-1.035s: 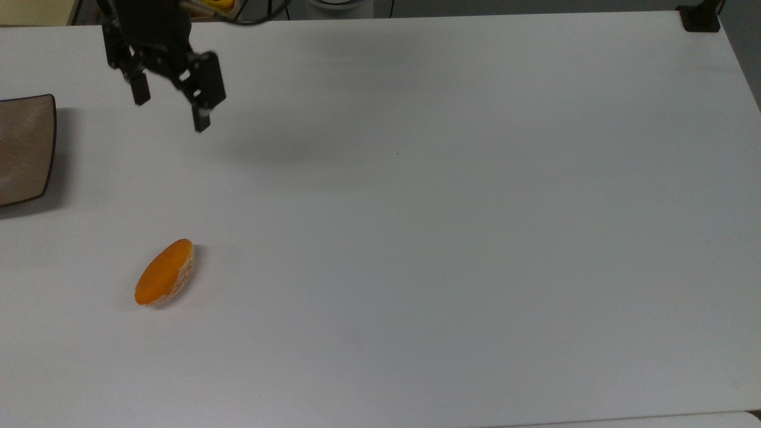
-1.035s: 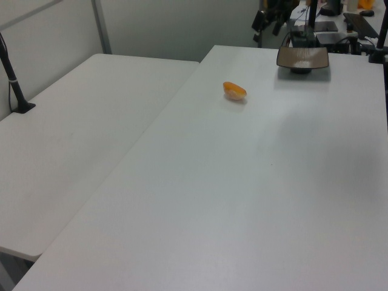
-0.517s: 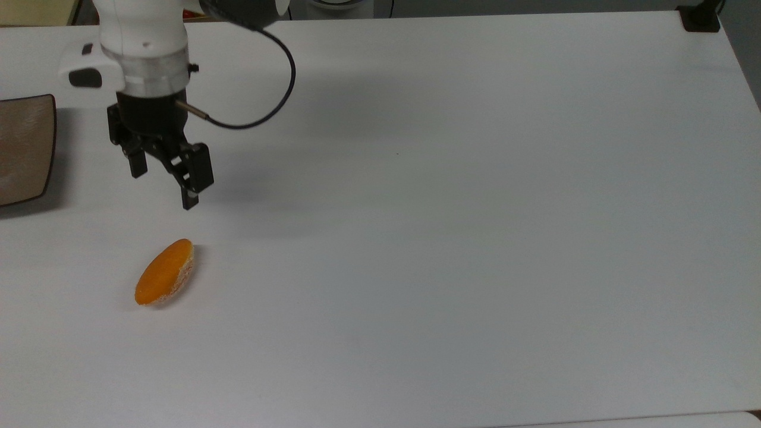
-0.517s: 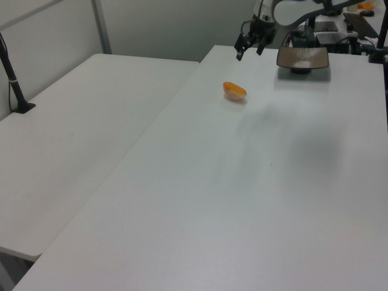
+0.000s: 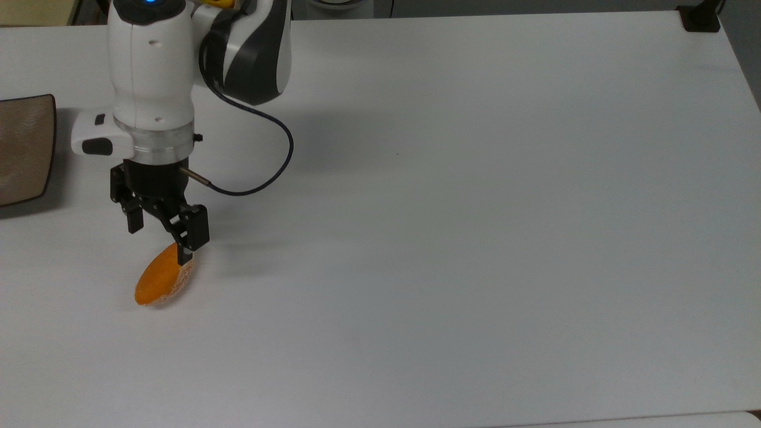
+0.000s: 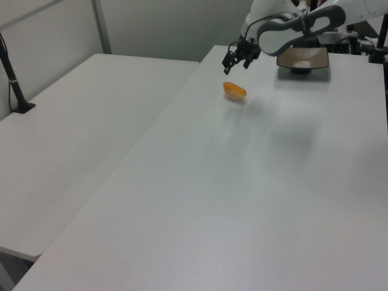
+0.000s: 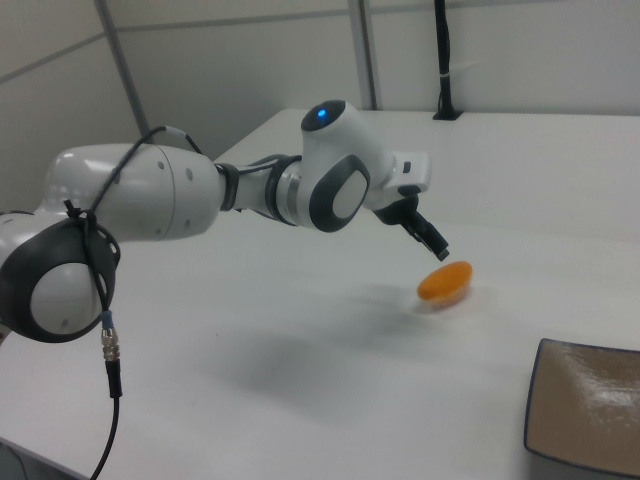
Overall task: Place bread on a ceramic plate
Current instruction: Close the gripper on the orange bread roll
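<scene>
Spread tool (image 5: 159,245) above bread (image 5: 164,278)

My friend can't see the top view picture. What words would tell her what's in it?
A white robot arm reaches down over a white table, its black claw open just above a small orange bread lying on the table. At the top view's left edge sits part of a brown ceramic plate with nothing on the part that shows.
</scene>
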`<action>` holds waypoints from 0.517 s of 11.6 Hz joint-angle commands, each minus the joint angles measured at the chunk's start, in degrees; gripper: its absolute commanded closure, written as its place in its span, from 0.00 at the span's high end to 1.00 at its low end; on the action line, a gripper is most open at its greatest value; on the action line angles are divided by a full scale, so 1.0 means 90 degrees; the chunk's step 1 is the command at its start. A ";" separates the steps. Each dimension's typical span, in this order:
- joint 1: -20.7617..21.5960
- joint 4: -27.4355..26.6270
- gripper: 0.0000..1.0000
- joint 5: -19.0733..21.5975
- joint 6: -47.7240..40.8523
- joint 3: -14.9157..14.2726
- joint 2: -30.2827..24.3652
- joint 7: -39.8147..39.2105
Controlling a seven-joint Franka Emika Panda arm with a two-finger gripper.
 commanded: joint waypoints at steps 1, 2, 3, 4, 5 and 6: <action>0.0058 0.0214 1.00 -0.0050 0.0252 -0.0078 0.0321 0.0120; 0.0058 0.0204 1.00 -0.0050 0.0262 -0.0088 0.0330 0.0110; 0.0058 0.0204 1.00 -0.0050 0.0262 -0.0097 0.0408 0.0100; 0.0058 0.0204 1.00 -0.0098 0.0272 -0.0146 0.0447 0.0100; 0.0067 0.0204 1.00 -0.0137 0.0281 -0.0185 0.0525 0.0100; 0.0077 0.0214 1.00 -0.0167 0.0281 -0.0195 0.0584 0.0100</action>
